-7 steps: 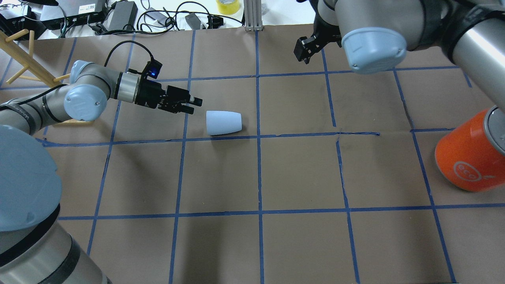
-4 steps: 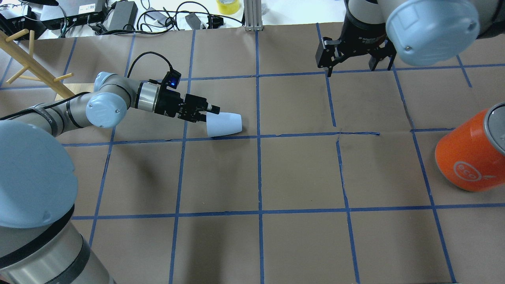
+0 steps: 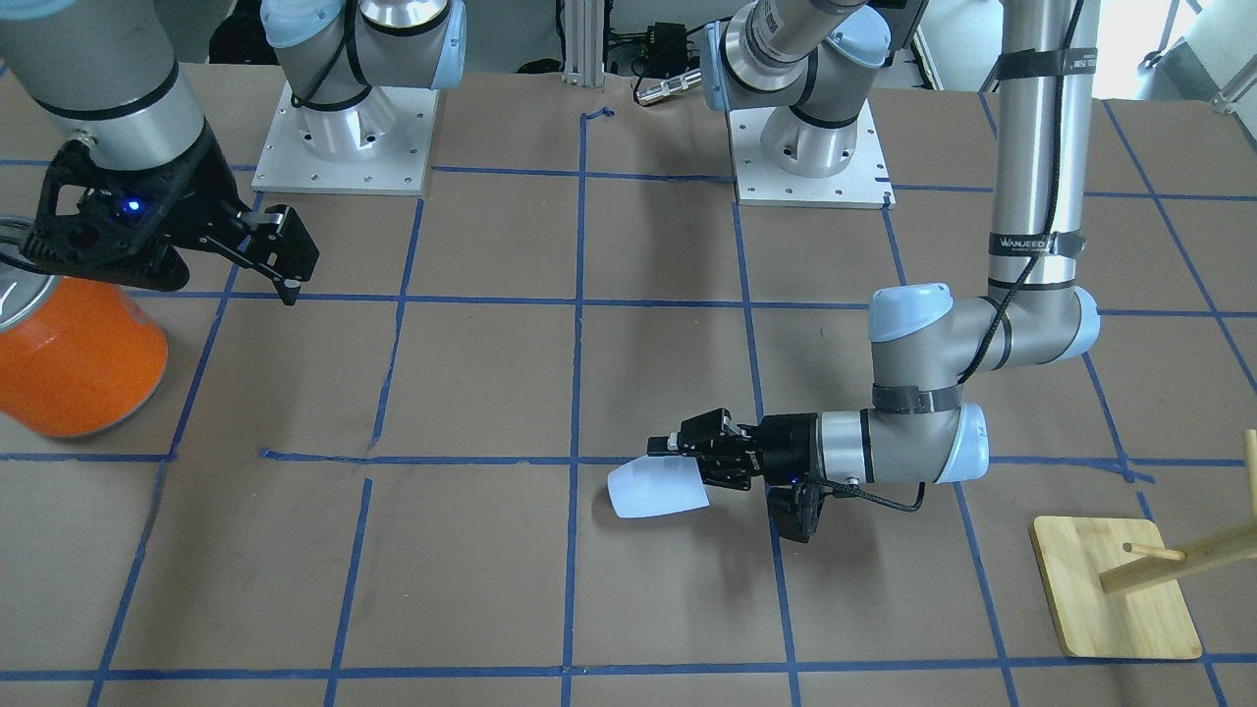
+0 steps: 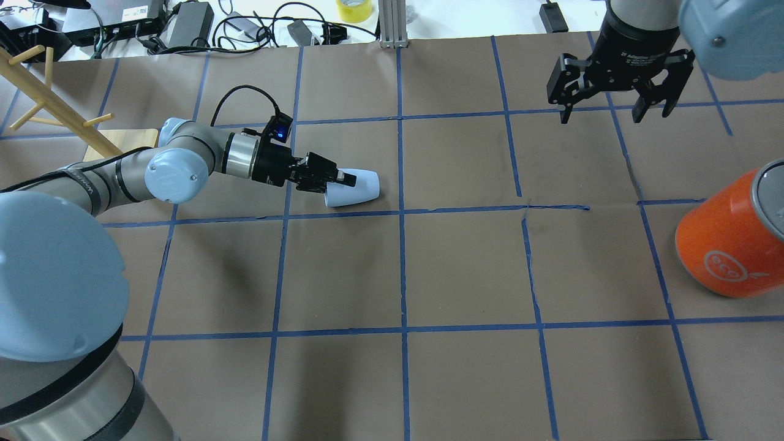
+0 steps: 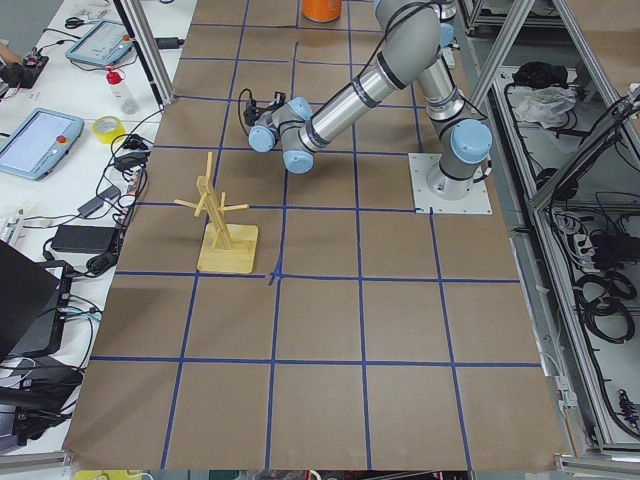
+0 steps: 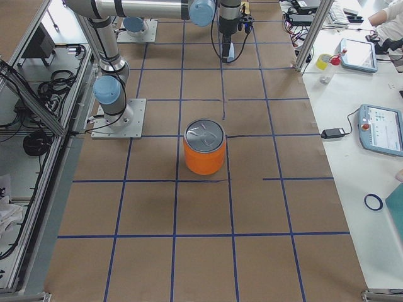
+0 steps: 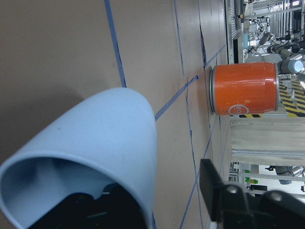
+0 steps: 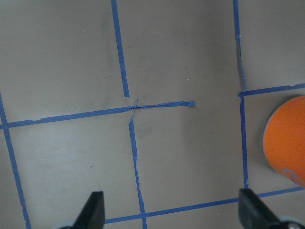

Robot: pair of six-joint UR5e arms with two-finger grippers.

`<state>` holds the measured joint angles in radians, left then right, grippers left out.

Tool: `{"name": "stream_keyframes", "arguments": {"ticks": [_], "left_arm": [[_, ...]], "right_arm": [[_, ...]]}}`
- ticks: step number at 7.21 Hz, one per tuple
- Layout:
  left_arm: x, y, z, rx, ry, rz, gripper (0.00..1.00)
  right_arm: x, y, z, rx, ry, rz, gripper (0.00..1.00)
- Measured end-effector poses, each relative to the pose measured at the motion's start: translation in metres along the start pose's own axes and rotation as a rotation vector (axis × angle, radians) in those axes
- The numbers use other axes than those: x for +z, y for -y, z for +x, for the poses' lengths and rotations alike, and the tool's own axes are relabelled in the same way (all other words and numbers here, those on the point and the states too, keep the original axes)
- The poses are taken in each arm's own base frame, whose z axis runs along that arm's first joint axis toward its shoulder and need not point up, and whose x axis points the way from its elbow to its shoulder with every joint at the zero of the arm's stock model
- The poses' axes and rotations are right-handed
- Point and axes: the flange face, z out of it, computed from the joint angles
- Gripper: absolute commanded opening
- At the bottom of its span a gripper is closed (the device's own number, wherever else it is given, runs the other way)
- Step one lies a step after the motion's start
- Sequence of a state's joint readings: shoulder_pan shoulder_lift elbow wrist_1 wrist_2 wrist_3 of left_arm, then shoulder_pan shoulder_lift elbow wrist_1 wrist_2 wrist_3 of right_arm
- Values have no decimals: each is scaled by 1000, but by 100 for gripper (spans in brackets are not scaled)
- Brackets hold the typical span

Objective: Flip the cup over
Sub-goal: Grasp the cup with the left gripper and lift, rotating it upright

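Observation:
The pale blue-white cup (image 4: 358, 188) lies on its side left of the table's middle, mouth toward my left arm; it also shows in the front view (image 3: 656, 489). My left gripper (image 4: 339, 181) is open at the cup's mouth. In the left wrist view one finger is inside the cup (image 7: 90, 157) and the other finger (image 7: 224, 200) is outside its wall, with a gap still showing. My right gripper (image 4: 612, 110) is open and empty, high at the far right, looking down on bare table in its wrist view (image 8: 174, 214).
A large orange can (image 4: 729, 242) with a silver top stands at the right edge, also in the front view (image 3: 69, 363). A wooden peg rack (image 4: 49, 92) on a wooden base (image 3: 1120, 589) stands at the far left. Cables and boxes lie beyond the far edge.
My left gripper has moved right to the cup, and one finger has gone into its mouth; the cup has shifted slightly right. My right arm has swung right toward the far right corner.

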<state>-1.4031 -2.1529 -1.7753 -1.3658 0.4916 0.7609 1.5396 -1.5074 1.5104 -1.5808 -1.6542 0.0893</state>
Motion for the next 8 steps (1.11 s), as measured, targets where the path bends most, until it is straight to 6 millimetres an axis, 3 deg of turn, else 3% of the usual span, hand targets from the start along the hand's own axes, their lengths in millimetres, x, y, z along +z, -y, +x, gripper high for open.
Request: {"name": "stream_keyframes", "arguments": {"ticks": [2,4,6,8], "left_arm": [[-10,8,18,-48,21,19,0],[-32,32,50,-157,118,86,0],[-61,62,86,-133,455,137,0],[-81,89,112,36,856,48,0]], "right_arm": [[-12,-9,1,17,8,17,100],[-17,-15,0,18,11,24,100],[-20,-18,1,18,11,29,100],[-20,-20,1,17,9,29,100]]}}
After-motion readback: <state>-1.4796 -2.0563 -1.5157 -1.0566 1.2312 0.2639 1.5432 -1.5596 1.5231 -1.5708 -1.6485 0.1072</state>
